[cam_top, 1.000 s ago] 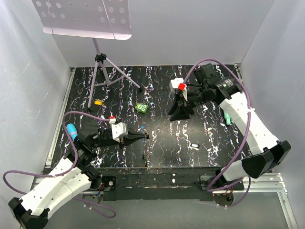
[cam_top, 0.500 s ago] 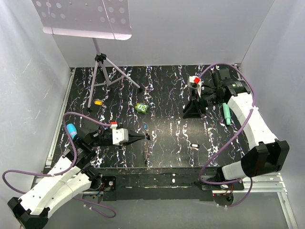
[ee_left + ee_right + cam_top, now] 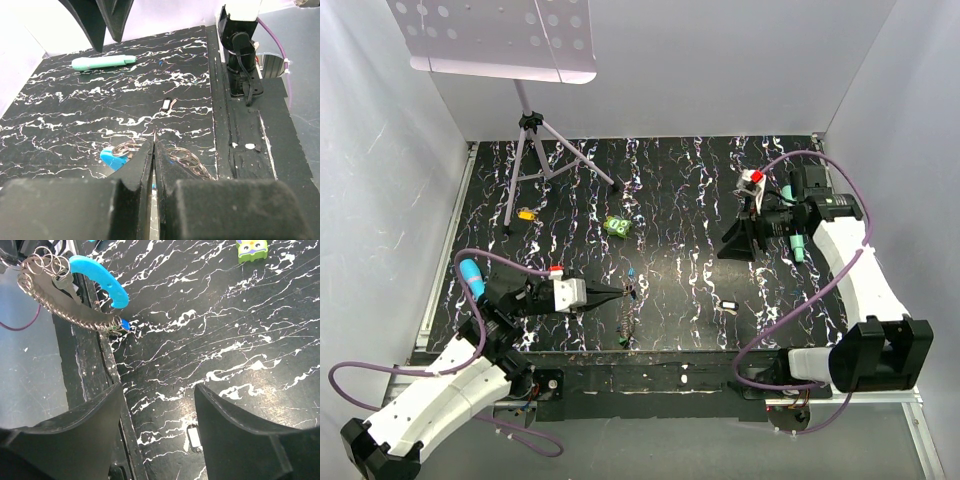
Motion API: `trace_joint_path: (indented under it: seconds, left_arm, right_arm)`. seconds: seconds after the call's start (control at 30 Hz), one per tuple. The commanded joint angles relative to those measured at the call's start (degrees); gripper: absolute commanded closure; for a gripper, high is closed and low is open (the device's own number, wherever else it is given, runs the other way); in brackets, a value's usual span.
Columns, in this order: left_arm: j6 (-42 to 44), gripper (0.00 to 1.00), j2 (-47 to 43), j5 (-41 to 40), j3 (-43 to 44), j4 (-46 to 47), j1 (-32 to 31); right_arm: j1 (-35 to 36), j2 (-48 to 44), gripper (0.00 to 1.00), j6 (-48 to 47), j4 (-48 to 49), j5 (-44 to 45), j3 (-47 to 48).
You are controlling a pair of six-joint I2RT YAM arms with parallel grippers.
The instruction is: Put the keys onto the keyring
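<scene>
The keyring (image 3: 65, 310) is a grey beaded chain loop with a bright blue curved clip (image 3: 100, 280) and small metal rings (image 3: 45, 262). A tiny blue key head (image 3: 124, 325) hangs at the chain's lower end. My left gripper (image 3: 623, 291) is shut on the keyring near the table's front edge, with the chain (image 3: 625, 322) hanging below it. In the left wrist view the shut gripper (image 3: 154, 145) has the rings (image 3: 182, 155) and the clip (image 3: 114, 157) on either side. My right gripper (image 3: 732, 248) is open and empty, well to the right; the right wrist view (image 3: 157, 387) shows bare table between its jaws.
A bright green lumpy object (image 3: 616, 227) lies mid-table. A teal marker (image 3: 798, 245) lies by the right arm. A small white tag (image 3: 728, 305) lies front right. An orange-yellow piece (image 3: 526, 213) and a tripod stand (image 3: 535, 150) are back left.
My right arm has drawn back to the right, away from the table's middle. My left gripper has stayed shut near the front edge, shifting only slightly, with the chain now hanging below it.
</scene>
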Motion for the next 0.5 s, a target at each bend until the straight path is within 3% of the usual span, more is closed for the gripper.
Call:
trace_joint_path:
  seconds: [0.0, 0.27, 0.47]
  left_arm:
    - [-0.93, 1.0, -1.58, -1.09, -0.25, 4.24, 0.22]
    - [-1.1, 1.0, -0.53, -0.56, -0.16, 4.5, 0.31]
    - [0.04, 1.0, -0.61, -2.06, -0.33, 3.1, 0.84]
  right_arm:
    - [-0.9, -3.89, 0.31, 4.06, 5.24, -3.51, -2.69]
    - [-1.08, -5.22, 0.21, 7.93, 7.54, -4.13, -4.63]
    - [-1.08, -3.11, 0.22, 5.48, 4.99, -6.85, -3.75]
